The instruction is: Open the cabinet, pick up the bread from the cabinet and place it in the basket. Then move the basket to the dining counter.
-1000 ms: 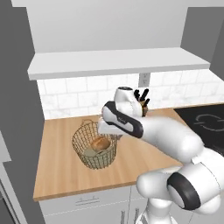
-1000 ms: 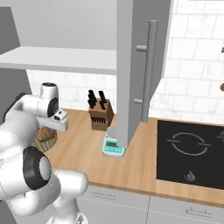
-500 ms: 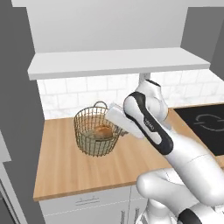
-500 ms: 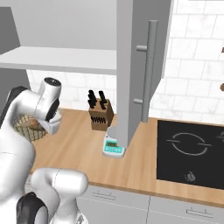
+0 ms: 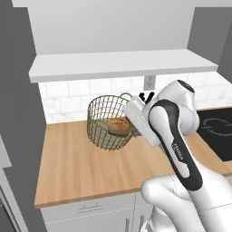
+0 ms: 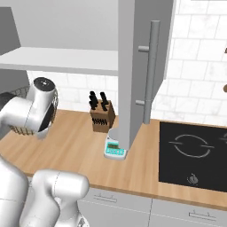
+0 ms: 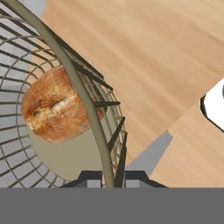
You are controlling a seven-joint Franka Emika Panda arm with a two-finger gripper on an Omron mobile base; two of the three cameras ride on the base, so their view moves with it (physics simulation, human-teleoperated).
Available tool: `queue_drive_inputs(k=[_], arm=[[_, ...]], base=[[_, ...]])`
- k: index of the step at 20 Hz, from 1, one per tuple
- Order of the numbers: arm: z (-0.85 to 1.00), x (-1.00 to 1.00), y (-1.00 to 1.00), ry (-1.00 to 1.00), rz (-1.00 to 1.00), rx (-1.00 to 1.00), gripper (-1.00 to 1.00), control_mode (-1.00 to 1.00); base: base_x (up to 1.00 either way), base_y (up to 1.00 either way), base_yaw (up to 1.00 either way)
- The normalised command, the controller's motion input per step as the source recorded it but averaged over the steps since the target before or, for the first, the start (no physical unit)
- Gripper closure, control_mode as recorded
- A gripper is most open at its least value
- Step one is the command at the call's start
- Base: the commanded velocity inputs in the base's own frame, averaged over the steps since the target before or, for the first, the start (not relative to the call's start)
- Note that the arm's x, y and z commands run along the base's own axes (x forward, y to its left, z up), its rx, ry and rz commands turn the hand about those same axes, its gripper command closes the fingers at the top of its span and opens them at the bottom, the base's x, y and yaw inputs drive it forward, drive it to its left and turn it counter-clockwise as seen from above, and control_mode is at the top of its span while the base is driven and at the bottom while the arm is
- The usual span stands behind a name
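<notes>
Tan-gold wire basket (image 5: 108, 122) up off the wooden desk (image 5: 86, 167), centre-left of the left base frame, bread (image 5: 118, 125) riding inside on the beige base. End effector (image 7: 109, 177) pinching the rim wire at the bottom of the hand frame, jaws pressed tight on one thin hoop. Risky hold: off to one side, so likely to tilt or swing on a fast move. Bread (image 7: 57, 105) loose, could roll against the mesh or tip out. Open cabinet door (image 6: 137, 75) and knife block (image 6: 102, 116) standing just right of the arm, easy to clip with a wide swing toward the dining counter.
</notes>
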Motion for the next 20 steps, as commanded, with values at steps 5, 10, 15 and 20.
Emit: queue_drive_inputs(k=[5, 10, 15, 20], arm=[[0.66, -0.21, -0.26, 0.13, -0.08, -0.20, 1.00, -1.00], [0.48, -0.22, -0.17, 0.14, -0.11, -0.15, 1.00, -1.00], [0.02, -0.47, -0.46, 0.01, -0.11, -0.05, 1.00, -1.00], [0.00, -0.43, -0.88, -0.02, -0.12, 0.00, 1.00, -1.00]], base=[[0.00, 0.00, 0.00], [0.00, 0.00, 0.00], [0.00, 0.00, 0.00], [0.00, 0.00, 0.00]])
